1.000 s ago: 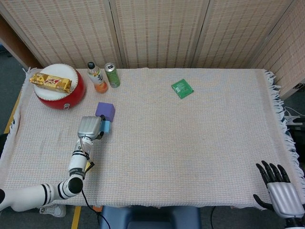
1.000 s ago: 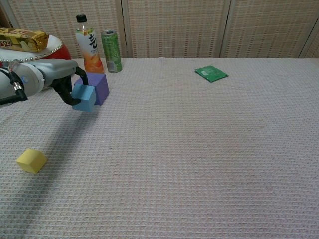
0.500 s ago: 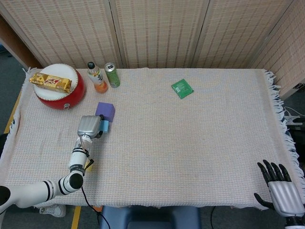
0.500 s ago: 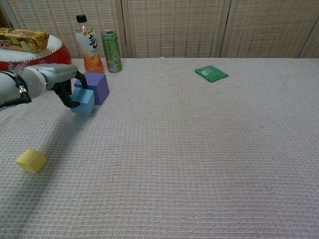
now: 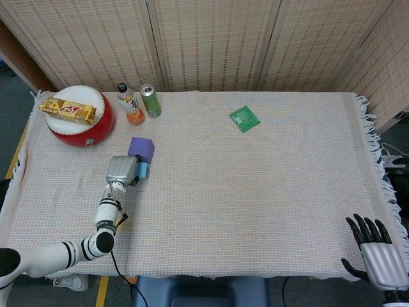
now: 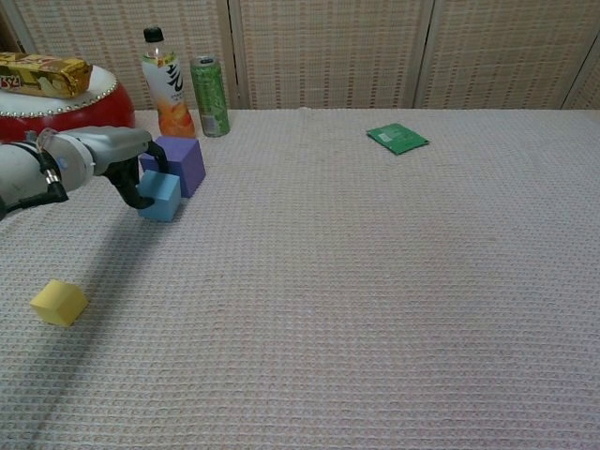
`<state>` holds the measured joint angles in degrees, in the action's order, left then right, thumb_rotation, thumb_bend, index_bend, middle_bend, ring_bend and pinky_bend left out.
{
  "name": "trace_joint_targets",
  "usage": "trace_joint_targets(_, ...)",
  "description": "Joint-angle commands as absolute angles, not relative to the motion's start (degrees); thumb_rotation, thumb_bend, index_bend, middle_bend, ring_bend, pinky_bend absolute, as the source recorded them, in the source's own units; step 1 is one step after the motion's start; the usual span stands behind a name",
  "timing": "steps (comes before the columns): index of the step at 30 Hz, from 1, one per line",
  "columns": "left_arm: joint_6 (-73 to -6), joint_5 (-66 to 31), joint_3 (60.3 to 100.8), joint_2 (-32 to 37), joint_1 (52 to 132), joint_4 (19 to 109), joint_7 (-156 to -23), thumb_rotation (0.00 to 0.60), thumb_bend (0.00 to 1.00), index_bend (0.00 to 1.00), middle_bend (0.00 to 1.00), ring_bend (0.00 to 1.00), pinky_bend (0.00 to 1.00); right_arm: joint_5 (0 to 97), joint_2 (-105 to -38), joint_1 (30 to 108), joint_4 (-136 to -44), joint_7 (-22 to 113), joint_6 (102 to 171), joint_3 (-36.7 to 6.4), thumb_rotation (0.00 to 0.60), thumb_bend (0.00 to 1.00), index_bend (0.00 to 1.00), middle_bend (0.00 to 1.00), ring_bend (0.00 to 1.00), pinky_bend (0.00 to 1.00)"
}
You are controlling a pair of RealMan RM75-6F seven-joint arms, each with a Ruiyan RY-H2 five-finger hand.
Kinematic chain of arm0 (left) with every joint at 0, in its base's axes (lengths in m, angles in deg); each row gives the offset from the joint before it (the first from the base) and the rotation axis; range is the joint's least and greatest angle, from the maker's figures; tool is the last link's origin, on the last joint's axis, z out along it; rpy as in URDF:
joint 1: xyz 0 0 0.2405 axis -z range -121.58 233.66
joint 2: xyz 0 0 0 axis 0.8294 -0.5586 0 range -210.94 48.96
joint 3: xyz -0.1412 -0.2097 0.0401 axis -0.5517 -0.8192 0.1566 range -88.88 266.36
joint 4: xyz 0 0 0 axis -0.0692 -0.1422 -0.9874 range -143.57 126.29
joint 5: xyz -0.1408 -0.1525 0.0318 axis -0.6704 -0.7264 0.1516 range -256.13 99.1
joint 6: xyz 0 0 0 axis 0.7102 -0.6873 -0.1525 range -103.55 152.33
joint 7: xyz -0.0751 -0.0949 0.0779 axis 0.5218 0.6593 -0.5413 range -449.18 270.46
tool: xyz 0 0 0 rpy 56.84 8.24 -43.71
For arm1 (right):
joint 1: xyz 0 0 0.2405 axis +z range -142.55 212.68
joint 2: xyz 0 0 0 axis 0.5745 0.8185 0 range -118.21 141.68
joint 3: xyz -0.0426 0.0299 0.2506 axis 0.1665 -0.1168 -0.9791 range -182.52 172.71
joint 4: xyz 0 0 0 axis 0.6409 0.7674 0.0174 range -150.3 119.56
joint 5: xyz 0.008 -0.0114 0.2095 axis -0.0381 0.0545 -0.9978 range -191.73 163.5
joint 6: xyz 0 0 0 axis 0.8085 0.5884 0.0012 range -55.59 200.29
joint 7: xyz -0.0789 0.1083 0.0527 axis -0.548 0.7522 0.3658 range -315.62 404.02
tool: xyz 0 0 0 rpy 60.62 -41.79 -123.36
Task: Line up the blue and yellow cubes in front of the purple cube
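Left hand [image 6: 117, 155] grips the blue cube [image 6: 159, 195], which sits on the table [image 6: 375, 281] touching the front face of the purple cube [image 6: 180, 163]. Yellow cube [image 6: 59, 302] lies well apart from the purple cube, nearer the front-left table edge, untouched. Right hand [image 5: 377, 256] is far from the purple cube at the front-right table corner, fingers spread, holding nothing.

Table [image 5: 255, 211], pale woven cloth. On it: purple cube [image 6: 183, 161], blue cube [image 6: 161, 195], yellow cube [image 6: 59, 302], bottle [image 6: 164, 84], can [image 6: 209, 96], green packet [image 6: 397, 138], red drum [image 5: 80, 116].
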<state>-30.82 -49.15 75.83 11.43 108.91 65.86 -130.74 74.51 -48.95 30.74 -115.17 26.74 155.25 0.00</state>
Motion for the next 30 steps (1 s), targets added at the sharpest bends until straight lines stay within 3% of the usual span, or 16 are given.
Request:
trace_joint_targets(1,-30.81,-49.12,75.89,11.41,108.98,65.89,-130.76,0.6,0.38,0.33,1.0,1.0,1.0,74.54,-48.94,30.76,-115.2,26.71,155.23,0.03,0.462,0.02,0.0,0.0,0.0,0.0)
trace_joint_targets(18,-31.61,-49.0,76.61,10.23,108.78,68.58,-130.84,0.6,0.38,0.23,1.0,1.0,1.0,74.59,-48.88,30.63,-115.46,26.16,155.39,0.27,0.461,0.02,0.0,0.0,0.0,0.0)
trace_joint_targets(30,-38.91,-40.01,78.33,3.24,104.5,86.59,-127.02,0.6,0.38,0.24,1.0,1.0,1.0,75.32,-48.68,30.69,-115.71,25.97,155.11,0.84,0.462,0.02,0.0,0.0,0.0,0.0)
